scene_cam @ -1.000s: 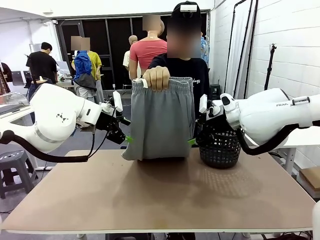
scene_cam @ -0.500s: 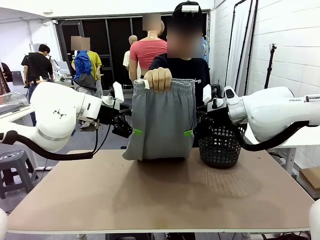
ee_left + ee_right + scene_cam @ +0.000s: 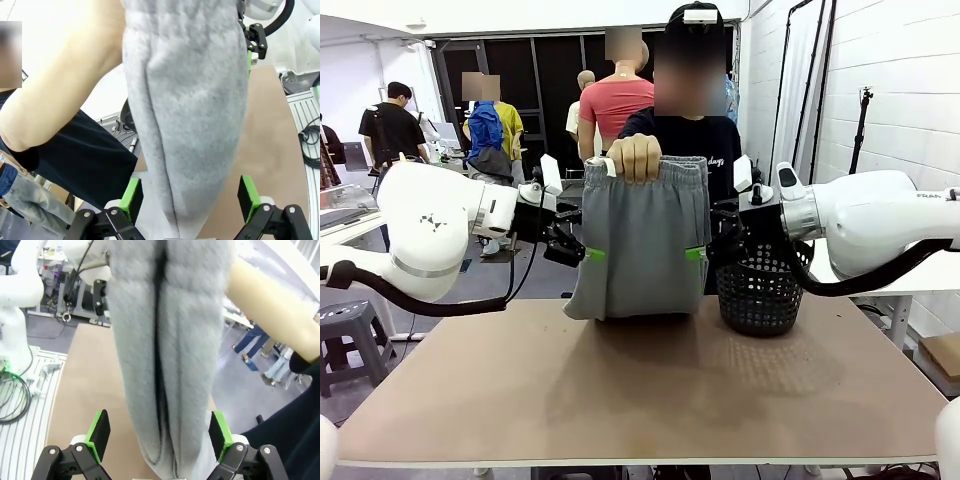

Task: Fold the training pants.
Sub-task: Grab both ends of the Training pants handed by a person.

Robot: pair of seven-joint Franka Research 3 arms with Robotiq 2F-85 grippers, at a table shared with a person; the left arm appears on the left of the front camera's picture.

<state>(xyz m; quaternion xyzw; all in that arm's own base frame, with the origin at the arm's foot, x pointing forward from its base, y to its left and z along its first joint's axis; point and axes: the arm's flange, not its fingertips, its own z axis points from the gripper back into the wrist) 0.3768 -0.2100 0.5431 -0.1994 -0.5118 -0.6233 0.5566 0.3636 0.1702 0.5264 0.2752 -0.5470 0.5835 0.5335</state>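
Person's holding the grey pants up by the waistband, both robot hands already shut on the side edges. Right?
Not shut. Both wrist views show the left hand and right hand open, jaws wide around the training pants' edges. The person holds the waistband, yes.

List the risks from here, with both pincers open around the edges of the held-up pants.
The left pincer and right pincer each straddle a thick fold of the training pants; closing may pinch only some layers.
The person's hand grips the waistband; a sideways pull could tug it loose.
The black basket stands close by the right pincer and might get knocked.
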